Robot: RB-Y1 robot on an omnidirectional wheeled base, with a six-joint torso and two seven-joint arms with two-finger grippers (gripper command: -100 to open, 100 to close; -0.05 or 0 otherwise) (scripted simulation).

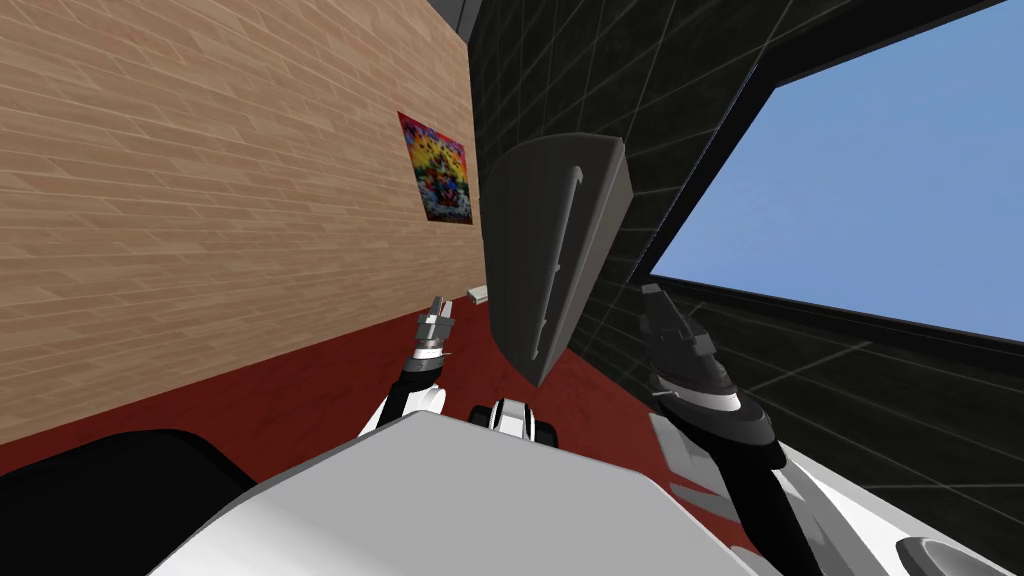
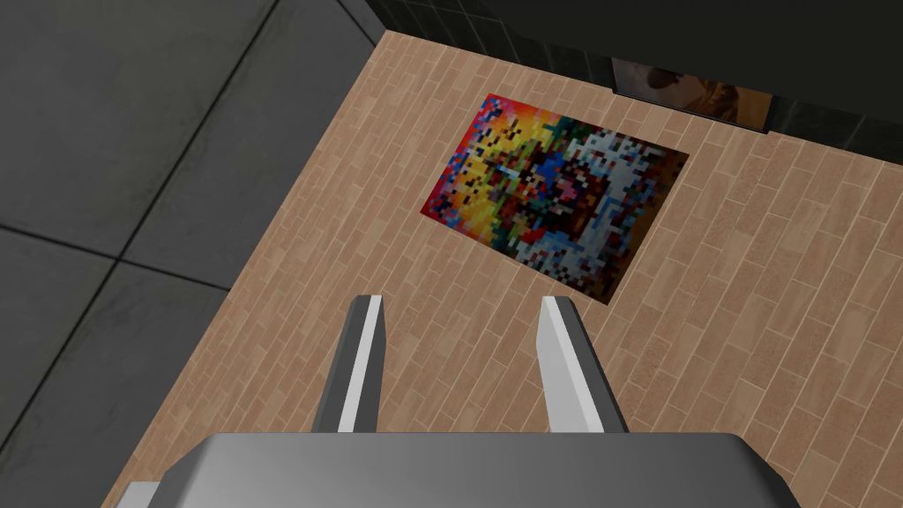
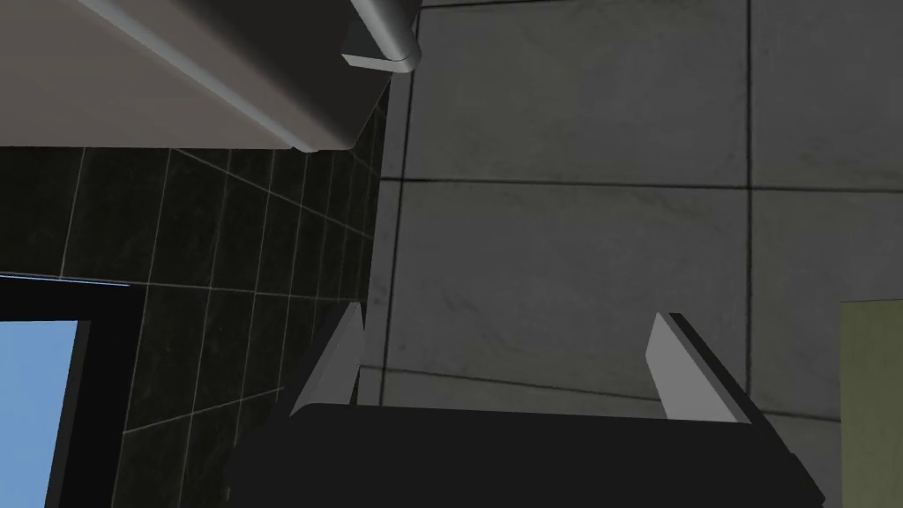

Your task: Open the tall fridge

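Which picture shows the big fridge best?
The head view: the whole grey fridge stands there with its long handle. The right wrist view catches one corner of it and the handle's end.

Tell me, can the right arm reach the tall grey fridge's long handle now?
Not yet: the right arm is still too far from the tall grey fridge, jaws open, and nothing lies between them and its long grey handle.

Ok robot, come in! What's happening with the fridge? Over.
Both open: left gripper, right gripper. Tall fridge looks shut, handle not gripped. Nothing between right gripper and handle.
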